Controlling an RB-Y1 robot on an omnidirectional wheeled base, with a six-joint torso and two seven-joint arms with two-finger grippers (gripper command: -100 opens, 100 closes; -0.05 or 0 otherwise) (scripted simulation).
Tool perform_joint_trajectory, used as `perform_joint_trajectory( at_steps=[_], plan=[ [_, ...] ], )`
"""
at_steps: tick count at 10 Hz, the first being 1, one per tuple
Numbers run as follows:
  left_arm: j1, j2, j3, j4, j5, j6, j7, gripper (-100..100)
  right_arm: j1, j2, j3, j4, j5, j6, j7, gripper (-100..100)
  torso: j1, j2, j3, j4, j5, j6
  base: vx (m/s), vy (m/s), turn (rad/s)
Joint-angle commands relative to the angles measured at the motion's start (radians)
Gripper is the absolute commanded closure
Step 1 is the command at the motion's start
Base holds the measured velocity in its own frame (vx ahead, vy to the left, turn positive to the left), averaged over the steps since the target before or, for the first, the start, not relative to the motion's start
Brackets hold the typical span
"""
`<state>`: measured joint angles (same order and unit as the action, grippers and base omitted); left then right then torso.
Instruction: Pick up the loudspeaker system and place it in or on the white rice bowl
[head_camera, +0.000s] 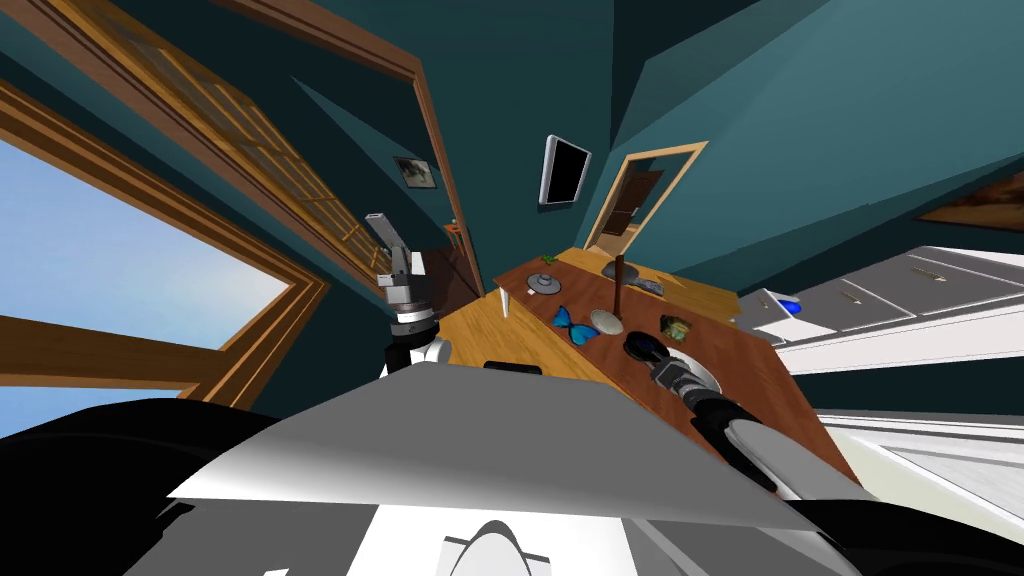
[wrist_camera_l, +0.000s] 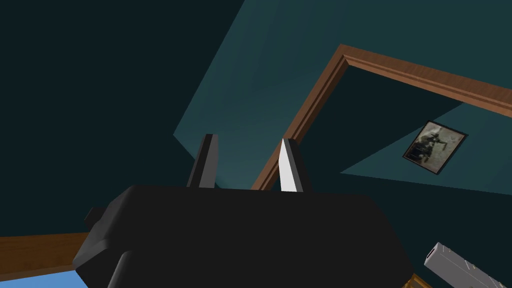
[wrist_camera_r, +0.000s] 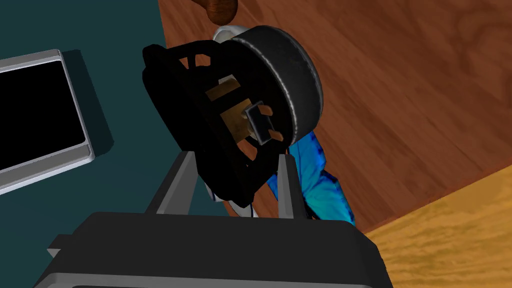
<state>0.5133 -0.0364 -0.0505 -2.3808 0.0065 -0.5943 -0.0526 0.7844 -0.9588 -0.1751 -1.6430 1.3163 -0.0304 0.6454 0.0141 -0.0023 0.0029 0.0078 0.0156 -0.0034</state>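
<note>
**A:** Where is the black, round loudspeaker (head_camera: 643, 347) found?

**B:** It is held over the reddish-brown wooden table (head_camera: 760, 400), at the end of the right gripper (head_camera: 655, 362). In the right wrist view the loudspeaker (wrist_camera_r: 280, 85) is seen from its back, with an open black frame and a grey-rimmed drum.

**A:** How are the right gripper's (wrist_camera_r: 234, 154) fingers set?

**B:** The 2 fingers are pressed against the sides of the black frame, so it is pinched between them.

**A:** What is seen near it?

**B:** A pale round bowl (head_camera: 606, 321) is set on the table just beside the loudspeaker, at the foot of a dark brown upright post (head_camera: 619, 285). A bright blue butterfly figure (head_camera: 575, 326) is laid next to the bowl. Whether the loudspeaker touches the bowl cannot be told. A white round dish (head_camera: 705, 378) is partly covered by the right wrist.

**A:** And the left gripper (head_camera: 378, 220)?

**B:** It is raised at the robot's left, well apart from the table. In the left wrist view the left gripper's (wrist_camera_l: 248, 150) 2 fingers are kept a narrow gap apart, and nothing is held between them.
</note>
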Motion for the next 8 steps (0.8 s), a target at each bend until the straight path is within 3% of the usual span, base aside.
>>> perform_joint_trajectory(
  at_steps=[1, 5, 8],
  plan=[
    [0.000, 0.000, 0.000, 0.000, 0.000, 0.000, 0.000, 0, 0.009, -0.011, -0.029, 0.000, -0.003, -0.014, 0.012, 100, 0.000, 0.000, 0.000, 0.000, 0.000, 0.000, 0.149, -0.042, 0.128],
    [0.000, 0.000, 0.000, 0.000, 0.000, 0.000, 0.000, 0, 0.022, -0.079, -0.056, 0.001, -0.019, -0.006, 0.007, 100, 0.001, -0.005, -0.002, 0.000, 0.002, -0.002, 0.175, -0.078, 0.186],
    [0.000, 0.000, 0.000, 0.000, 0.000, 0.000, 0.000, 0, 0.021, -0.075, -0.065, 0.003, -0.018, -0.017, 0.015, 100, 0.007, 0.004, 0.003, 0.001, 0.004, 0.000, 0.062, -0.020, 0.046]
  ],
)
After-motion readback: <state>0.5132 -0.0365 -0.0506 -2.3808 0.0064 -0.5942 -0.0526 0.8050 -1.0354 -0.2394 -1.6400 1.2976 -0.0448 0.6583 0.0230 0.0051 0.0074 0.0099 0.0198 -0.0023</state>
